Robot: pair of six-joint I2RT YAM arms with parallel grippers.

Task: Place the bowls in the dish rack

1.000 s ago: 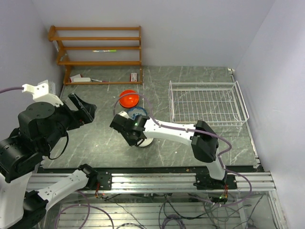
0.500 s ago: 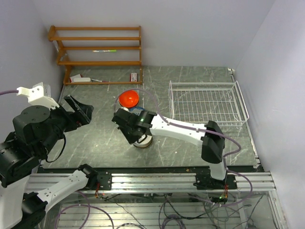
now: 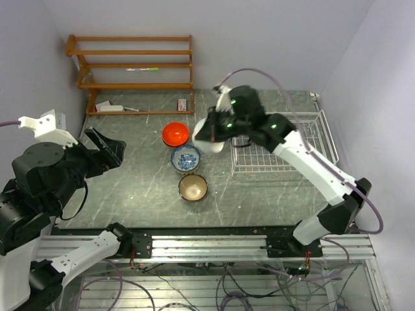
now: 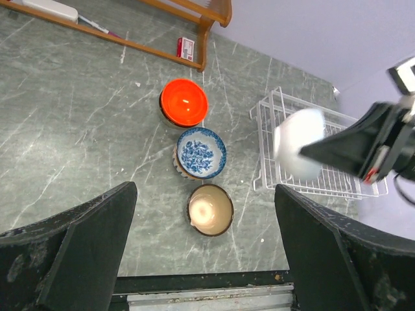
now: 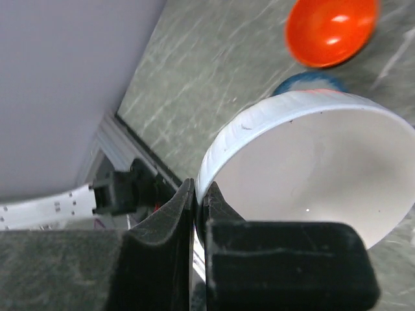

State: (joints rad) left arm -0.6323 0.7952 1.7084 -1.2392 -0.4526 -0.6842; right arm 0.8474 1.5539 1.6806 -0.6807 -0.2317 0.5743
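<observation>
Top view, taking 12 o'clock as the back wall.

- Right gripper (image 5: 194, 192): clenched on the rim of the ribbed white bowl (image 5: 311, 170). One finger sits inside the wall and one outside. I see the bowl lifted off the table (image 3: 130, 188) and tipped on its side.
- From above, that bowl hangs just beside the dish rack (image 3: 259, 159), at 9 o'clock of the rack's left wall. The left wrist view puts it over that wall. I can't tell which is right.
- I see no bowl inside the rack.
- Three bowls stand on the table in a line running 12 to 6 o'clock, close together:
  - the orange-red bowl (image 3: 176, 133), farthest back
  - the blue-and-white bowl (image 3: 185, 157), in the middle
  - the tan bowl (image 3: 192, 187), dark outside, nearest
- The held bowl is at about 3 o'clock of the orange-red one.
- The left wrist view hints at a darker rim under the orange-red bowl. I can't confirm a stack.
- Left gripper (image 3: 111, 148): released, fingers spread wide with nothing between them. It is raised at 9 o'clock of the bowl line and well apart from it.
- Wooden shelf (image 3: 130, 65): at 11 o'clock against the back wall, with small items on its lowest board.
</observation>
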